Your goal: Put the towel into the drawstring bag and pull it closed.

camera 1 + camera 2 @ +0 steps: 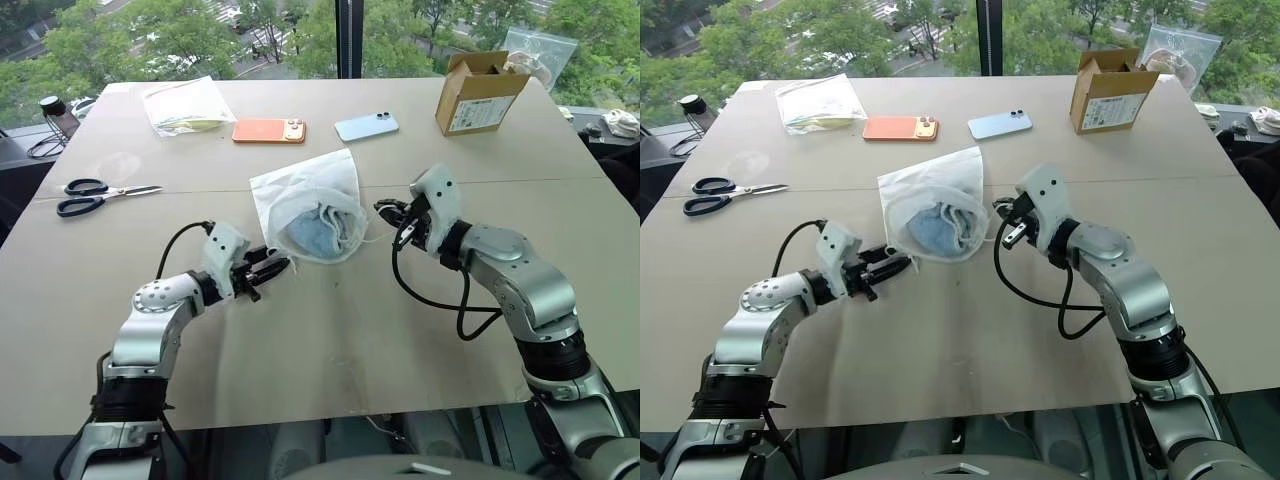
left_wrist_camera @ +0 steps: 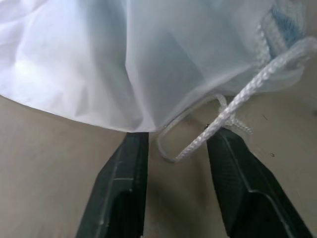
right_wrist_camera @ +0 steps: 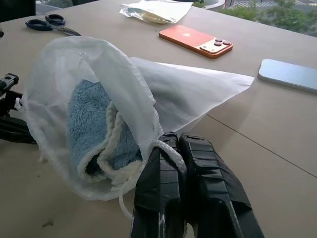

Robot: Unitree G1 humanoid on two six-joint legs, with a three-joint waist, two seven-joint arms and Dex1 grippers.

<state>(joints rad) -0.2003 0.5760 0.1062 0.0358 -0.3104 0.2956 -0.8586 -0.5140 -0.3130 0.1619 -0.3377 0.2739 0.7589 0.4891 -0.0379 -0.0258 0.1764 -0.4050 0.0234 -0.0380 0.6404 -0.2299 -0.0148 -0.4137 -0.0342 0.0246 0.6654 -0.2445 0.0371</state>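
We find the left gripper [image 1: 268, 270] low over the table [image 1: 330, 340], its two fingers [image 2: 119, 188] apart, with a loop of white cord [image 2: 233, 106] lying between them; no pinch on the cord shows. The drawstring bag [image 1: 310, 200] sits just ahead of these fingertips, its gathered mouth edge nearest them. We see the towel [image 3: 91, 126] inside the bag, light blue showing through the open mouth, between the two grippers.

Right of the bag we note the right gripper [image 1: 392, 210], fingers pressed together and clamped on the bag's other cord [image 3: 166, 145] near the rim of the mouth. The bag's mouth lies just short of this gripper's tips; the flat closed end extends away beyond both grippers.

Well past the left gripper lie scissors [image 1: 95, 195]. Beyond the bag, an orange phone [image 1: 268, 130] and a pale blue phone [image 1: 366, 126]. Past the right gripper stands a cardboard box [image 1: 478, 92].
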